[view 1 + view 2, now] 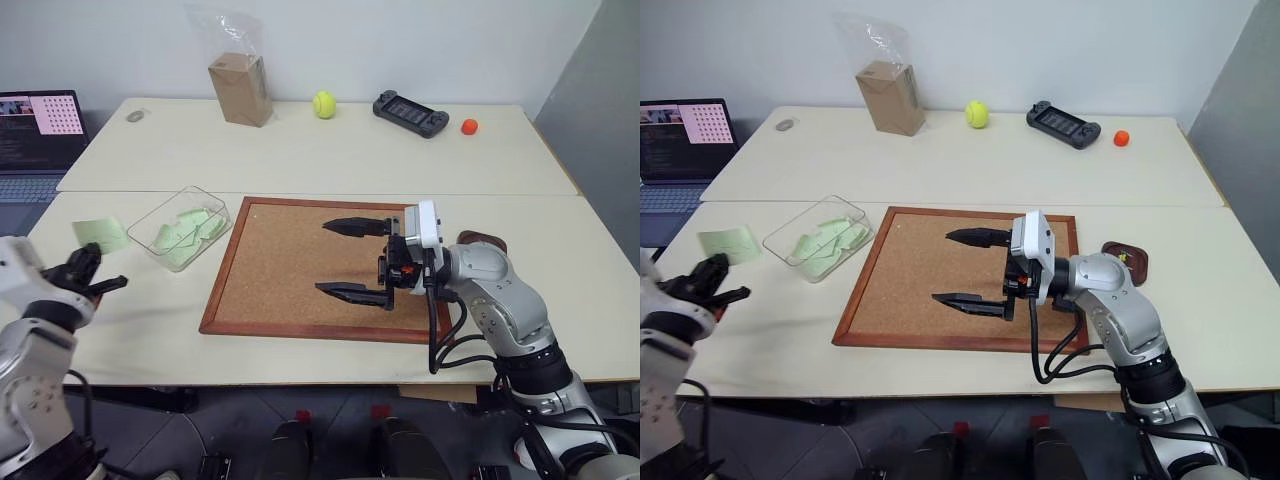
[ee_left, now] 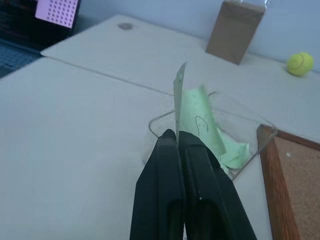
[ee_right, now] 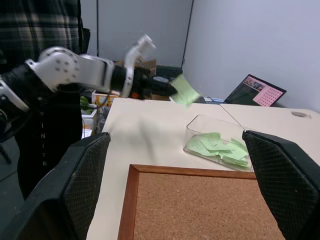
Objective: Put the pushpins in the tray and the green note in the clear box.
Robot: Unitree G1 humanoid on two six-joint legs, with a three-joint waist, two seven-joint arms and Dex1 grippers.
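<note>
A corkboard [image 1: 320, 270] lies on a pale surface [image 1: 560, 250], and it serves as the landmark here. The board's cork looks bare, with no pushpins visible on it and no note stuck to it.

Just off the board's left edge stands the clear box [image 1: 182, 226], which already holds several pale green paper squares. The left tool [image 1: 88, 272] is pinched shut on the green note [image 1: 100, 234], holding it by one edge in the air. It hangs farther out from the board than the box, not yet above the box's opening. In the left wrist view the note [image 2: 181, 92] stands up from the closed black fingers [image 2: 192, 165], with the box beyond it.

The right tool [image 1: 355, 258] hovers over the right half of the board, spread wide and holding nothing.

Just off the board's right edge, the small dark reddish tray [image 1: 1127, 260] is partly hidden behind the right arm. A small speck shows inside it, too tiny to identify as a pin.

By this reading the pin step may be finished, though that cannot be confirmed. What remains is to bring this note over the box and let it go.
</note>
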